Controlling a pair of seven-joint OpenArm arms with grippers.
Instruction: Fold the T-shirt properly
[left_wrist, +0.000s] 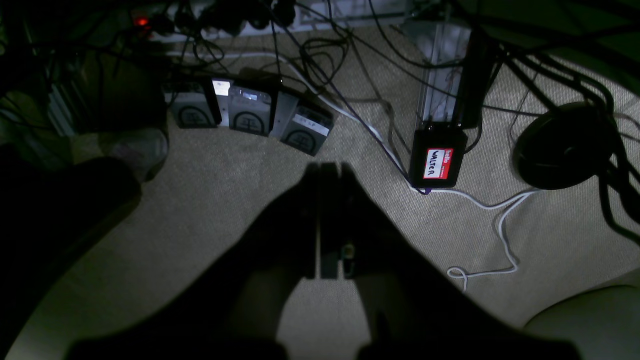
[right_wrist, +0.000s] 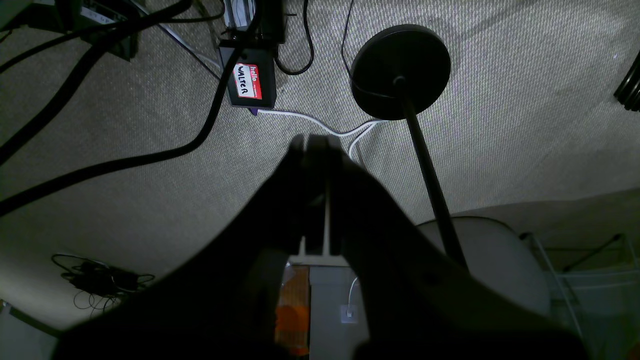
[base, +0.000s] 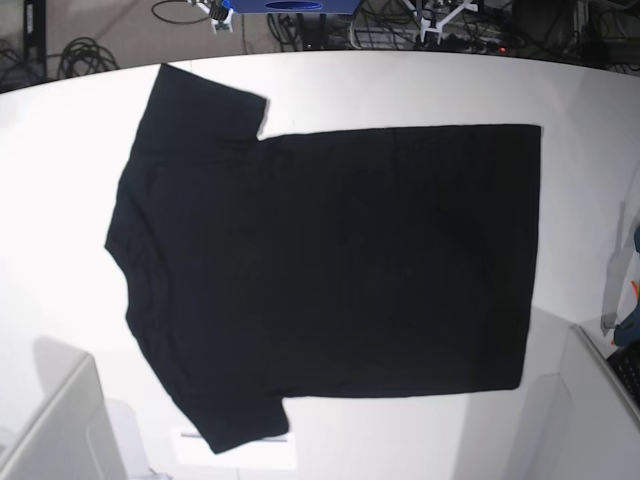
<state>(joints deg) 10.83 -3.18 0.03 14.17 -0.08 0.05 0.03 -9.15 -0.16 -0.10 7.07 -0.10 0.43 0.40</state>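
Observation:
The T-shirt (base: 330, 260) lies spread flat on the white table (base: 60, 200) in the base view, plain black side up. Its collar and sleeves point left and its hem points right. Neither arm shows in the base view. In the left wrist view my left gripper (left_wrist: 325, 167) is shut with nothing in it, hanging over carpet. In the right wrist view my right gripper (right_wrist: 315, 140) is also shut and empty above the floor. The shirt does not appear in either wrist view.
Below both wrists is beige carpet with many cables, a black box labelled "WALTER" (left_wrist: 438, 162) (right_wrist: 248, 82), foot pedals (left_wrist: 248, 112) and a round black stand base (right_wrist: 400, 70). Grey panels rise at the table's near corners (base: 60, 430) (base: 600, 420).

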